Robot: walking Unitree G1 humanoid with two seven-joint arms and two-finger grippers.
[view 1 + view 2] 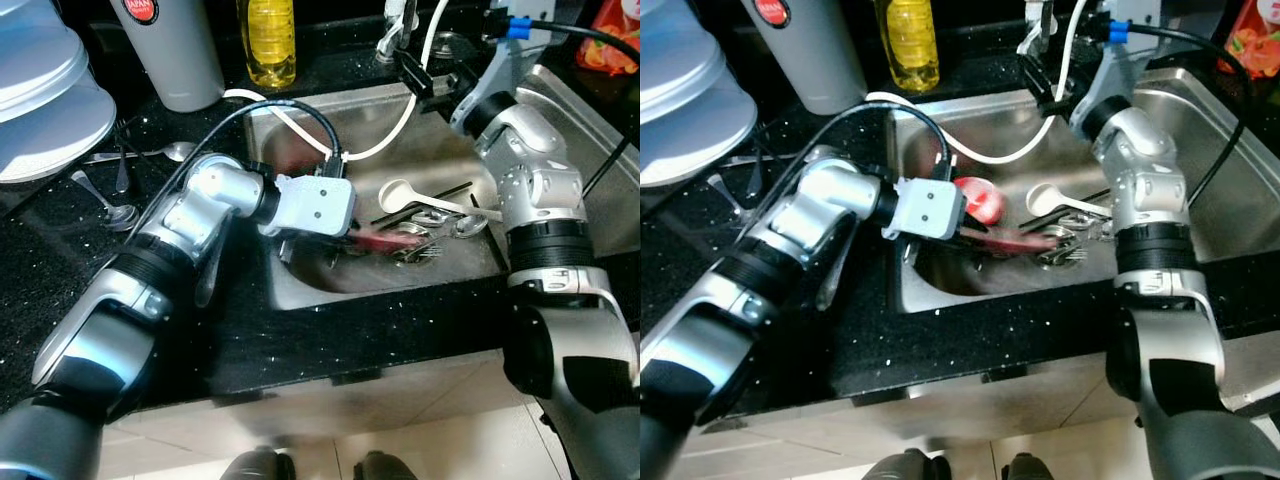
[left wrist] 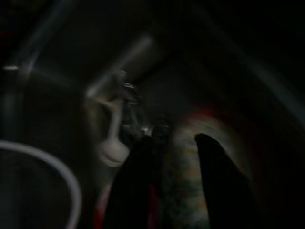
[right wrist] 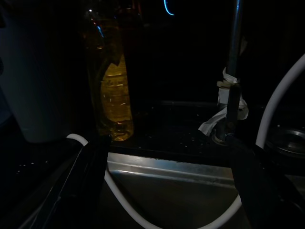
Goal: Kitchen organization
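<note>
The stainless steel sink (image 1: 560, 110) is holding a red round plastic bowl (image 1: 980, 200), light but probably wet and slick; its rim looks the best hold. The left gripper (image 2: 174, 157), fingers narrowly parted, is holding a red-rimmed floral plate beside it. The right gripper (image 3: 167, 181) is hovering wide open near the tap. A white ladle (image 1: 405, 195) and loose cutlery (image 1: 425, 250) are crowding alongside.

Lit evenly from overhead in the head views, with glare off the steel sink (image 1: 560, 120) wall at two o'clock. Smeared by motion around the red item (image 1: 980, 205) in the basin. Very dim and blurred at the left wrist; dark but sharper at the right.
</note>
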